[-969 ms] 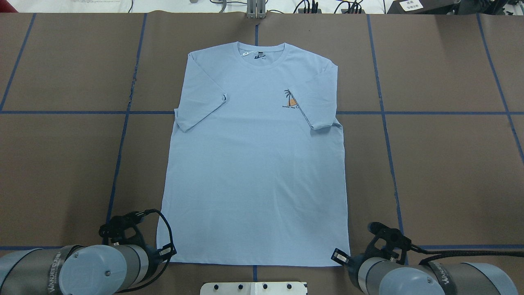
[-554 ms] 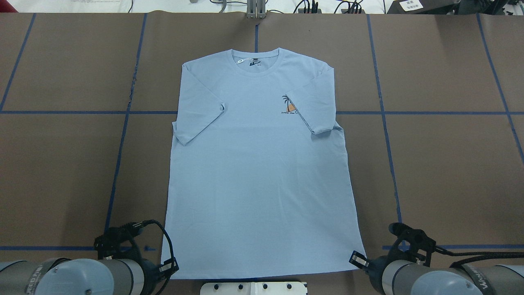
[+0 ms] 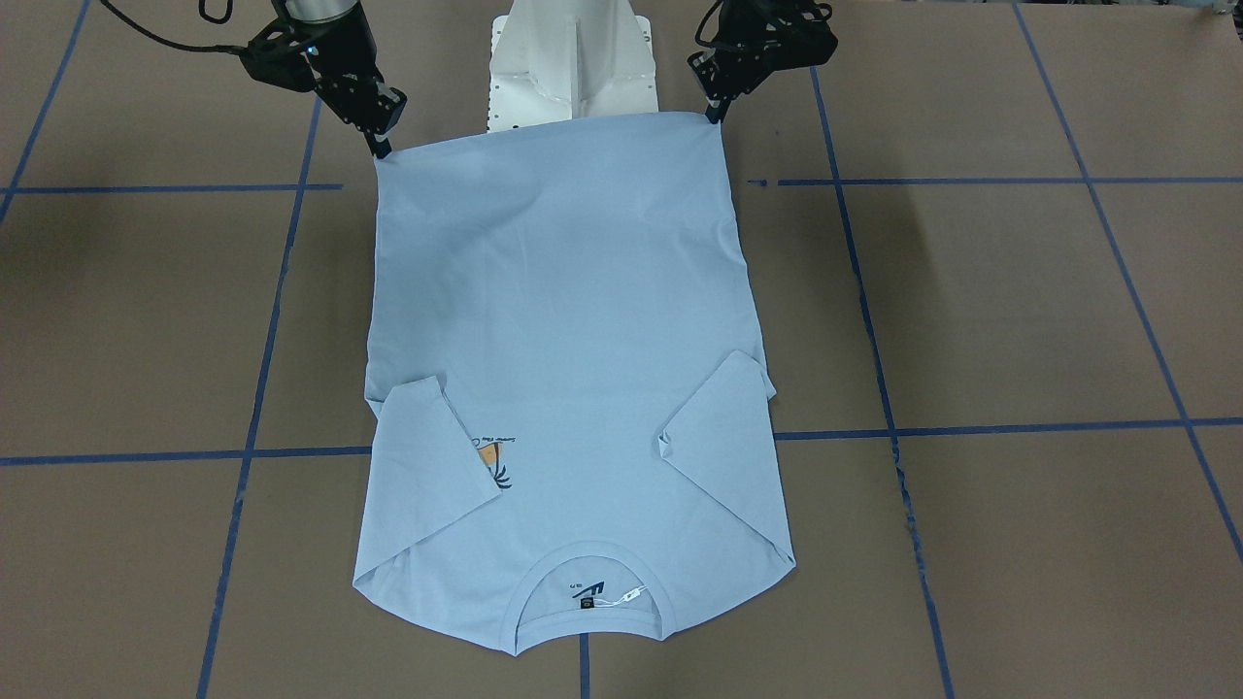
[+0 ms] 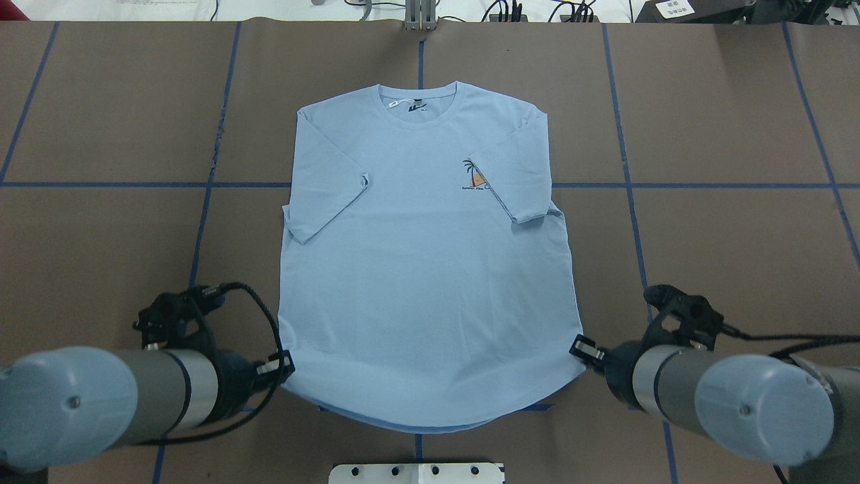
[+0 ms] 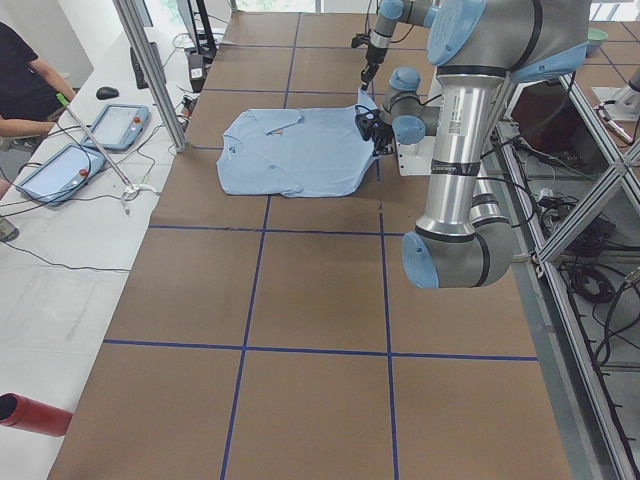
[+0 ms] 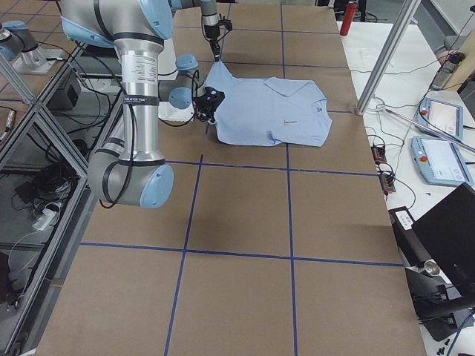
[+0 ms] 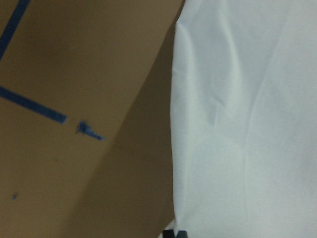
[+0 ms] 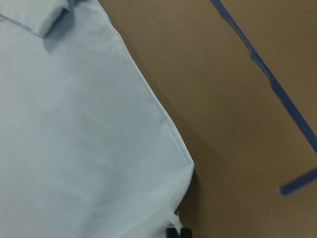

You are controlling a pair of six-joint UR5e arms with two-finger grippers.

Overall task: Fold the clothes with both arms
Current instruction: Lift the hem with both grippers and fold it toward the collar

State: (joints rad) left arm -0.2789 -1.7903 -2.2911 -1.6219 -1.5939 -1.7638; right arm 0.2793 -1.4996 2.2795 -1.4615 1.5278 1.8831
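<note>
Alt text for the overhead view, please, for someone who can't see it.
The left gripper and right gripper each pinch a bottom hem corner of a light blue T-shirt, its hem sagging between them. It lies face up on the brown table, sleeves folded inward, collar farthest from the robot.

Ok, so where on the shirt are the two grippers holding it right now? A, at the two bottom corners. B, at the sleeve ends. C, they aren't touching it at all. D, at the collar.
A: the left gripper and the right gripper each pinch a bottom corner of the T-shirt, while the collar lies at the far end, away from both.
</note>
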